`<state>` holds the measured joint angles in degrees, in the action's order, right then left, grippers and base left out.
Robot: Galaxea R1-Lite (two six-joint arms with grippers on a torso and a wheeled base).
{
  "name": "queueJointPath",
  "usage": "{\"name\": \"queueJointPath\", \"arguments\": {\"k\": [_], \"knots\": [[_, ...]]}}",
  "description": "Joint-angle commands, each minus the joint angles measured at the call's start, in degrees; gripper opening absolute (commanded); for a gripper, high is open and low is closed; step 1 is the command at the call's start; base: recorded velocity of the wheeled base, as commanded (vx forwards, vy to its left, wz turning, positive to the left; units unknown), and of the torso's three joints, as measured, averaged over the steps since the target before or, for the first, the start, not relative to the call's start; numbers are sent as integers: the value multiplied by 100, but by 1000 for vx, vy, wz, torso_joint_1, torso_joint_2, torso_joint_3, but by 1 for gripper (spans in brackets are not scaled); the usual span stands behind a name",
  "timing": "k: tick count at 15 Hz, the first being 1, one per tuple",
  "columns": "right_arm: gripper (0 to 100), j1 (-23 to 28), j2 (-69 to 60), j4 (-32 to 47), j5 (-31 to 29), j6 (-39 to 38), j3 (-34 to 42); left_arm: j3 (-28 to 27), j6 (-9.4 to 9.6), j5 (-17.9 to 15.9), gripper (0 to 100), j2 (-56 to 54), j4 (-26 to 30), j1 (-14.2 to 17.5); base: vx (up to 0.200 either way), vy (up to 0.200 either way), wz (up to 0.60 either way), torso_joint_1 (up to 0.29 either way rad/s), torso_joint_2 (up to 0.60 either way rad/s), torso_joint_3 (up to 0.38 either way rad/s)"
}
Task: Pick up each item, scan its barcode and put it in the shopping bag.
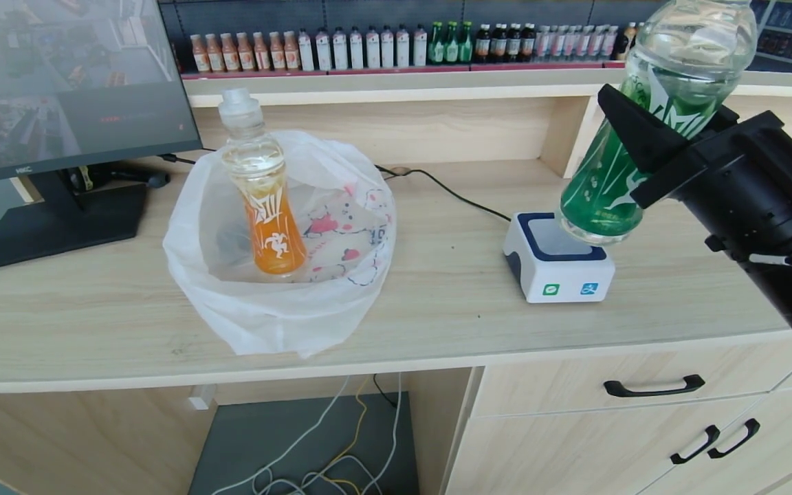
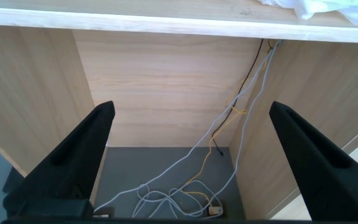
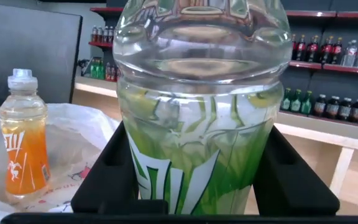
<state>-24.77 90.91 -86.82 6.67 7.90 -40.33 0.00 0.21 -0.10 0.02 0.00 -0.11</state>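
Note:
My right gripper (image 1: 657,148) is shut on a green bottle (image 1: 643,124), held tilted with its base just above the white and blue barcode scanner (image 1: 555,265) on the counter. The right wrist view has the green bottle (image 3: 197,124) close up between the black fingers (image 3: 104,174). An orange bottle (image 1: 264,189) stands upright inside the white shopping bag (image 1: 279,302) at the counter's middle left; the right wrist view has the orange bottle (image 3: 23,143) farther off. My left gripper (image 2: 188,162) hangs open below the counter edge, facing the cables under the desk.
A monitor (image 1: 59,89) on a black stand sits at the counter's back left. A black cable (image 1: 451,192) runs from the scanner to the back wall. Shelves of bottles (image 1: 403,45) line the rear. Drawers with black handles (image 1: 654,388) are below at the right.

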Motion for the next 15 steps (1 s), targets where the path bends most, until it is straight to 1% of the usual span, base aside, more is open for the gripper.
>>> {"name": "queueJointPath", "arguments": {"k": [1,4,15], "knots": [[0,-80,138,-54,-96,-43,-81,0,-3,1,100,-2,0,2,0,200,0,2,2,2],[0,-80,279,-54,-96,-52,-248,0,-3,1,100,-2,0,2,0,200,0,1,-1,2],[0,-1,226,-54,-96,-60,-212,0,-3,1,100,-2,0,2,0,200,0,3,4,2]]}}
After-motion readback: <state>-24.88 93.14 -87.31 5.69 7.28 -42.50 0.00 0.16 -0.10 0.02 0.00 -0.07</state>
